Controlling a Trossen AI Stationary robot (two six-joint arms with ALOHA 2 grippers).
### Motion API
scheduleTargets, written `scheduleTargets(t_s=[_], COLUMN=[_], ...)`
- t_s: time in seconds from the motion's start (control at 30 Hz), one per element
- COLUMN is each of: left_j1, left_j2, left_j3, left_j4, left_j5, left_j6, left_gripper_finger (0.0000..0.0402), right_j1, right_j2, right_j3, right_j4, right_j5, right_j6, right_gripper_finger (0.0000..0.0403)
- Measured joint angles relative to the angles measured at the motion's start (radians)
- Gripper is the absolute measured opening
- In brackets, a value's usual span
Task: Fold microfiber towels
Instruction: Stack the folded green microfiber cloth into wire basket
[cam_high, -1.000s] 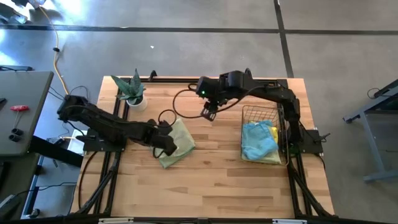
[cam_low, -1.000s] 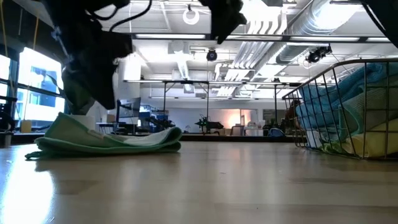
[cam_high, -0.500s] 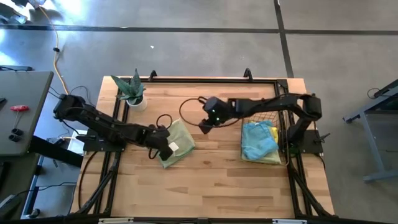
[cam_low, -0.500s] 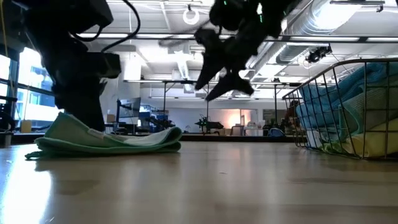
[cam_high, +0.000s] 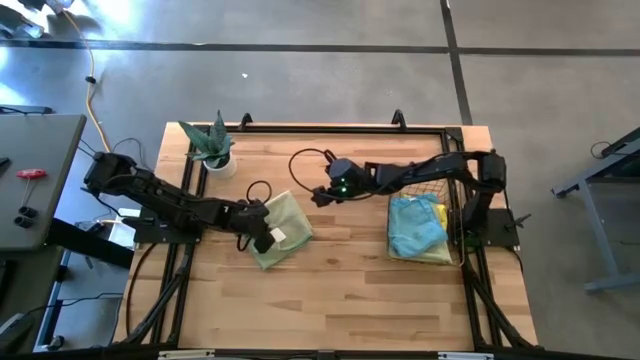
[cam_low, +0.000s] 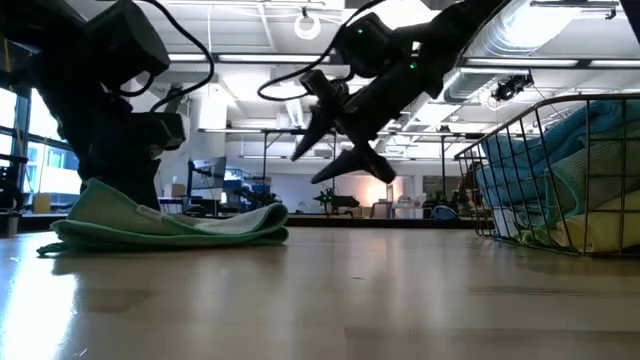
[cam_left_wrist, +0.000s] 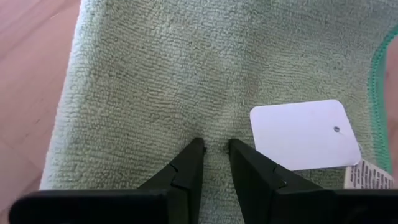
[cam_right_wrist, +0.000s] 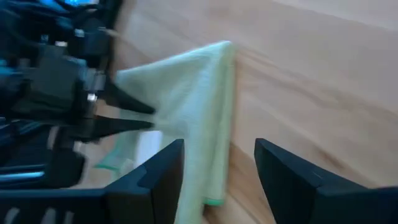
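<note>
- Left pincer (cam_left_wrist: 211, 148) sits on the pale green towel (cam_high: 280, 227), fingers (cam_left_wrist: 190, 163) nearly together w/ tips pressed into the pile. Can't tell if a pinch of cloth is caught between them; prob. just pinning the stack so it doesn't slide.
- Right pincer (cam_high: 320, 194) hangs above the worktop (cam_high: 350, 290) just beside the towel's far corner, fingers (cam_right_wrist: 155, 177) apart, nothing in them. Looks like an approach to take a free edge while the other arm anchors.
- Green towel: lies flat on the worktop's left-centre, between the potted plant (cam_high: 212, 146) and the wire basket (cam_high: 452, 200), well apart from the basket. Already doubled over – low view shows stacked layers w/ a rounded fold at one end. Nap fine and looped, darker green stitched hem (cam_left_wrist: 380, 68) at the edge, white tag (cam_left_wrist: 305, 134) on top near the left tips.
- Remaining towels: light blue one (cam_high: 415, 225) bunched over a yellow one (cam_high: 437, 252) in the basket, crumpled, not yet folded.
- Judgement: mid-fold on the first cloth; rest of the pile untouched.
</note>
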Motion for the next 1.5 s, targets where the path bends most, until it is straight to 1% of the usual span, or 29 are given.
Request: scheduleTargets(t_s=[0.1, 0.3, 0.47, 0.57, 0.7, 0.83, 0.97, 1.1, 1.3, 1.4, 1.5], left_j1=[0.0, 0.007, 0.014, 0.014, 0.014, 0.014, 0.014, 0.014, 0.026, 0.039, 0.052], left_j2=[0.001, 0.004, 0.004, 0.004, 0.004, 0.004, 0.004, 0.004, 0.004, 0.004, 0.004], left_j3=[-0.002, -0.004, -0.004, -0.004, -0.003, -0.003, -0.003, -0.003, -0.003, -0.003, -0.003], left_j4=[0.027, 0.069, 0.063, 0.063, 0.061, 0.061, 0.062, 0.062, 0.063, 0.065, 0.069], left_j5=[0.004, 0.006, 0.012, 0.021, 0.025, 0.027, 0.027, 0.027, 0.03, 0.035, 0.038], left_j6=[0.0, -0.005, -0.031, -0.042, -0.062, -0.077, -0.079, -0.08, -0.082, -0.081, -0.079], left_gripper_finger=[0.0074, 0.0074, 0.0074, 0.0074, 0.0074, 0.0074, 0.0074, 0.0074, 0.0074, 0.0074, 0.0074], right_j1=[0.001, 0.01, 0.011, 0.011, 0.016, 0.026, 0.031, 0.034, 0.043, 0.058, 0.076], right_j2=[0.014, 0.09, 0.159, 0.206, 0.275, 0.337, 0.371, 0.374, 0.382, 0.383, 0.383], right_j3=[0.018, 0.061, 0.097, 0.114, 0.155, 0.208, 0.257, 0.282, 0.278, 0.278, 0.277], right_j4=[-0.005, -0.002, -0.004, 0.001, 0.025, 0.019, 0.021, 0.022, 0.027, 0.029, 0.031], right_j5=[-0.012, -0.01, -0.028, -0.093, -0.155, -0.193, -0.226, -0.227, -0.223, -0.201, -0.155], right_j6=[-0.001, -0.002, -0.003, -0.049, -0.048, -0.053, -0.087, -0.117, -0.134, -0.138, -0.156], right_gripper_finger=[0.021, 0.0263, 0.0283, 0.0284, 0.0284, 0.0283, 0.0283, 0.0283, 0.028, 0.0263, 0.0236])
